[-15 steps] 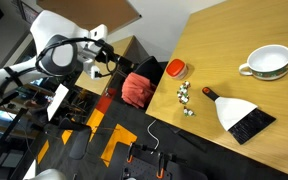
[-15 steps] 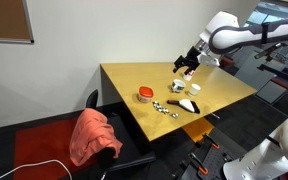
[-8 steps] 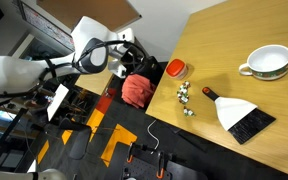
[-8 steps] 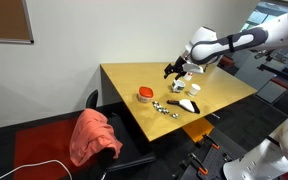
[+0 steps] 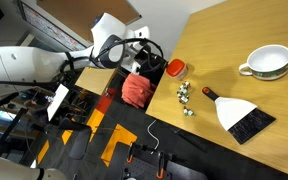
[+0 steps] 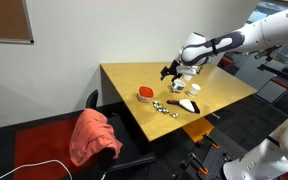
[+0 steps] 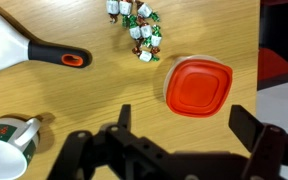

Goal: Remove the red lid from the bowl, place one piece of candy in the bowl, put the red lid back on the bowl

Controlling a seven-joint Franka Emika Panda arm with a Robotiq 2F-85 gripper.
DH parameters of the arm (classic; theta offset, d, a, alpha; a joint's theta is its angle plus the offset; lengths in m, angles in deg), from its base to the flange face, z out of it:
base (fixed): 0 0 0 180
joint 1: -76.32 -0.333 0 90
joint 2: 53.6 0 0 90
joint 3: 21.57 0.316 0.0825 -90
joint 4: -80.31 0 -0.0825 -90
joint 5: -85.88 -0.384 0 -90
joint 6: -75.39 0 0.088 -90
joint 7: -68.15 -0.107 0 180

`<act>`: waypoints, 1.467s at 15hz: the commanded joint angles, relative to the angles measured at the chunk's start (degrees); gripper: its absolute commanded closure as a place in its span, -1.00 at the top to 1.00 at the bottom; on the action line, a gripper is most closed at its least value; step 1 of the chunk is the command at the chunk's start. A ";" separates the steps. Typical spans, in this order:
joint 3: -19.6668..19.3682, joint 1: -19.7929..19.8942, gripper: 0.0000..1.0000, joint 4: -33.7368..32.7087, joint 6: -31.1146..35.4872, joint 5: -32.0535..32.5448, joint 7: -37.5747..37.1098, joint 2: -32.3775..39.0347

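The gripper (image 7: 182, 114) stands with its jaws spread wide and empty. Over the last second the arm has come down and across above the table (image 7: 74, 95). In an exterior view the gripper (image 5: 147, 56) now hangs at the edge nearest the chair with the red cloth (image 5: 136, 90).

Across the wrist view from the left:
- A green-patterned white mug (image 7: 4, 142) sits at the lower corner.
- The white dustpan (image 7: 6, 42) shows beside it, with its black handle pointing right.
- The loose candies (image 7: 139, 28) lie in a small pile.
- The red lid (image 7: 197, 87) lies just ahead of the open jaws, close to the table edge.

The lid rests on the bowl (image 7: 167, 92), of which only a faint clear rim shows. Lid, bowl and candies have not moved.

So the approach to the first step seems nearly done, but nothing has been grasped. The lid is not yet lifted, and no candy is in the bowl. Next, I judge, the gripper must come down centred over the lid. The lid is flat and near the edge, so a skewed pinch could push the bowl towards the drop.
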 commanded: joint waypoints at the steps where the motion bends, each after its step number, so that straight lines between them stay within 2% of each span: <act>1: -0.48 -0.46 1.00 -0.24 -0.21 -0.20 0.17 -0.01; 4: -0.48 -0.46 1.00 -0.33 -0.22 -0.20 0.17 -0.01; 13: 0.62 0.87 1.00 -5.67 1.76 -5.74 2.50 8.64; 18: 0.16 0.71 1.00 -9.51 0.51 -5.31 1.54 12.87; 20: -0.05 0.70 0.77 -10.79 0.25 -5.06 1.28 14.45; 22: -0.07 0.99 0.67 -11.99 0.12 -5.17 1.42 15.91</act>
